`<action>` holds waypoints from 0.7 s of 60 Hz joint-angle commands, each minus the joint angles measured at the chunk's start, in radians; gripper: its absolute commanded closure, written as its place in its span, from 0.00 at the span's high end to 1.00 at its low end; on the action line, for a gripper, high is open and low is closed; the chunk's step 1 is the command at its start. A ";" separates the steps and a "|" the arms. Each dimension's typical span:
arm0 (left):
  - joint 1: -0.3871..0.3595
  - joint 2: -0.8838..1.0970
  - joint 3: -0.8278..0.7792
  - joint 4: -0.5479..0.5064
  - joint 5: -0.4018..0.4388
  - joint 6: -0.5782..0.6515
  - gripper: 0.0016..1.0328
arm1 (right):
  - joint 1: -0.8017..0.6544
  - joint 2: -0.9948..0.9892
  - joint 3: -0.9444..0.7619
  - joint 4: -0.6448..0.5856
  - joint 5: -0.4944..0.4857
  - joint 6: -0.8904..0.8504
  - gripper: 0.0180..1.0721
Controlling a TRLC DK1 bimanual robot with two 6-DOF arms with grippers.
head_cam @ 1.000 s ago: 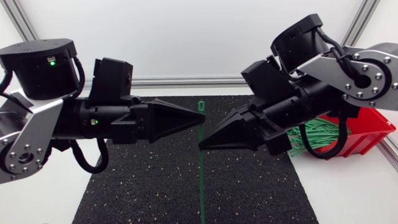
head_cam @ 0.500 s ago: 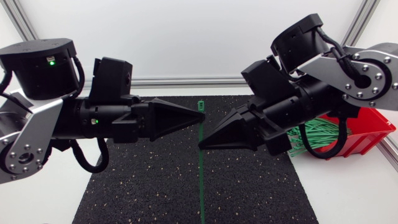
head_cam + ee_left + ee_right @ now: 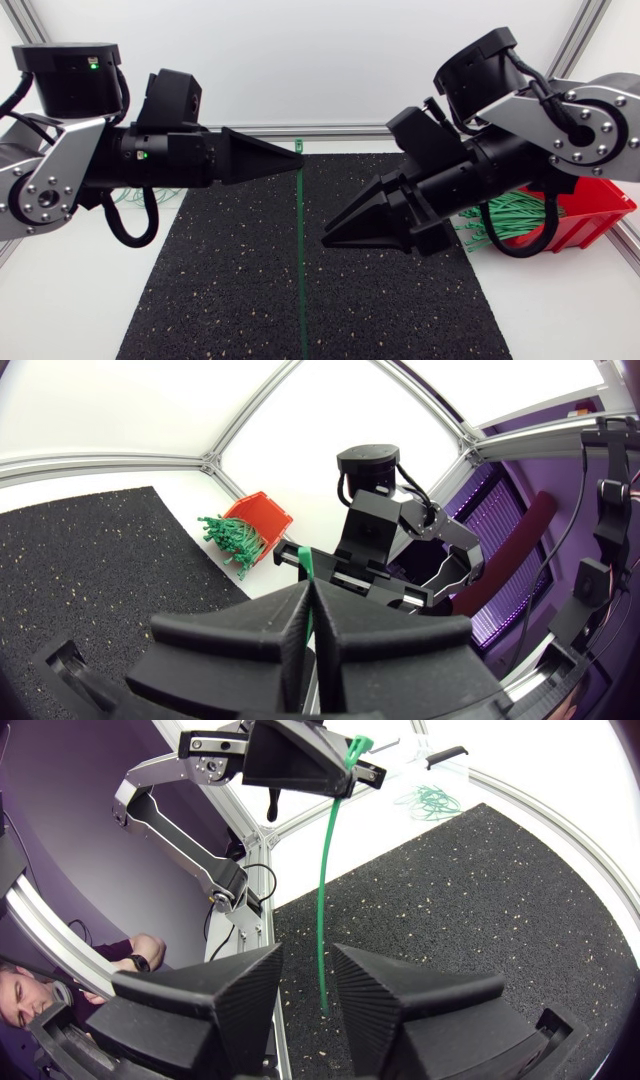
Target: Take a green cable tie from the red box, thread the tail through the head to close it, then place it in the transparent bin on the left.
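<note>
My left gripper [image 3: 297, 160] is shut on a green cable tie [image 3: 301, 250] just below its head, and the long tail hangs straight down over the black mat [image 3: 400, 300]. The left wrist view shows the fingers [image 3: 285, 625] pressed together on the strip [image 3: 307, 565]. Just to the tie's right, my right gripper [image 3: 326, 239] is open and not touching it. In the right wrist view the tie [image 3: 324, 890] dangles ahead of the parted fingers [image 3: 215, 995]. The red box [image 3: 600, 215] of loose green ties [image 3: 505, 215] sits at the far right.
Several green ties [image 3: 125, 200] lie at the left behind my left arm, seen also as a small heap of ties [image 3: 430, 798] past the mat's edge. The bin's clear walls are hard to make out. The mat's front half lies under the hanging tail.
The right gripper has opened and let go of the tie. The left arm has drawn back to the left, carrying the tie away from the right fingertips.
</note>
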 commanded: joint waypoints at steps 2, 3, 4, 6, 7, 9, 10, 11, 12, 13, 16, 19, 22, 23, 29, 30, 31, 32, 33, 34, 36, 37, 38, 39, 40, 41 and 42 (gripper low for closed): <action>0.050 0.025 0.034 -0.018 0.055 -0.019 0.04 | 0.003 -0.002 -0.002 -0.048 0.021 -0.005 0.51; 0.054 0.025 0.034 -0.020 0.059 -0.019 0.04 | 0.003 0.002 0.001 -0.063 0.021 -0.017 0.53; 0.068 0.028 0.035 -0.023 0.070 -0.019 0.04 | 0.003 0.005 -0.002 -0.080 0.022 -0.028 0.58; 0.082 0.028 0.037 -0.024 0.087 -0.019 0.04 | 0.006 0.007 -0.021 -0.109 0.025 -0.051 0.79; 0.090 0.028 0.035 -0.024 0.090 -0.019 0.04 | 0.011 0.013 -0.017 -0.137 0.041 -0.057 0.89; 0.104 0.030 0.035 -0.024 0.096 -0.019 0.04 | 0.020 0.032 -0.004 -0.188 0.068 -0.100 0.93; 0.110 0.028 0.034 -0.024 0.102 -0.016 0.04 | 0.025 0.044 0.002 -0.214 0.065 -0.123 0.94; 0.114 0.028 0.031 -0.024 0.105 -0.013 0.04 | 0.026 0.051 0.006 -0.221 0.064 -0.126 0.94; 0.119 0.028 0.028 -0.024 0.110 -0.008 0.04 | 0.029 0.059 0.009 -0.226 0.062 -0.125 0.94; 0.125 0.028 0.025 -0.024 0.113 -0.002 0.04 | 0.037 0.067 0.010 -0.229 0.062 -0.125 0.94; 0.133 0.028 0.015 -0.024 0.116 0.003 0.04 | 0.057 0.074 0.010 -0.221 0.071 -0.131 0.94; 0.140 0.027 0.009 -0.024 0.121 0.007 0.04 | 0.080 0.067 0.002 -0.195 0.103 -0.146 0.94; 0.157 0.027 0.003 -0.024 0.136 0.009 0.04 | 0.106 0.042 -0.014 -0.139 0.145 -0.123 0.95; 0.160 0.027 0.002 -0.024 0.141 0.009 0.04 | 0.111 0.038 -0.016 -0.129 0.151 -0.122 0.95; 0.180 0.025 -0.006 -0.024 0.153 0.010 0.04 | 0.129 -0.005 -0.045 -0.031 0.260 -0.145 0.95; 0.183 0.025 -0.008 -0.024 0.156 0.010 0.04 | 0.138 -0.015 -0.056 -0.002 0.300 -0.158 0.95; 0.185 0.025 -0.009 -0.026 0.159 0.010 0.04 | 0.152 -0.022 -0.067 0.023 0.338 -0.174 0.95; 0.188 0.025 -0.009 -0.026 0.159 0.010 0.04 | 0.161 -0.027 -0.073 0.035 0.358 -0.178 0.95; 0.189 0.025 -0.009 -0.028 0.162 0.010 0.04 | 0.172 -0.028 -0.076 0.041 0.370 -0.181 0.95; 0.193 0.025 -0.009 -0.031 0.165 0.010 0.04 | 0.175 -0.027 -0.074 0.041 0.370 -0.189 0.95; 0.200 0.025 -0.011 -0.032 0.171 0.010 0.04 | 0.178 -0.019 -0.073 0.038 0.370 -0.211 0.95; 0.203 0.025 -0.012 -0.032 0.173 0.010 0.04 | 0.180 -0.019 -0.073 0.036 0.369 -0.223 0.95; 0.206 0.025 -0.012 -0.032 0.174 0.010 0.04 | 0.181 -0.019 -0.073 0.035 0.369 -0.243 0.95; 0.209 0.025 -0.014 -0.032 0.177 0.010 0.04 | 0.186 -0.019 -0.073 0.033 0.367 -0.257 0.95; 0.211 0.025 -0.014 -0.032 0.179 0.010 0.04 | 0.192 -0.018 -0.070 0.033 0.366 -0.269 0.95; 0.212 0.025 -0.014 -0.032 0.181 0.010 0.04 | 0.201 -0.015 -0.065 0.032 0.366 -0.281 0.95; 0.214 0.025 -0.014 -0.032 0.182 0.010 0.04 | 0.207 -0.005 -0.057 0.023 0.367 -0.290 0.95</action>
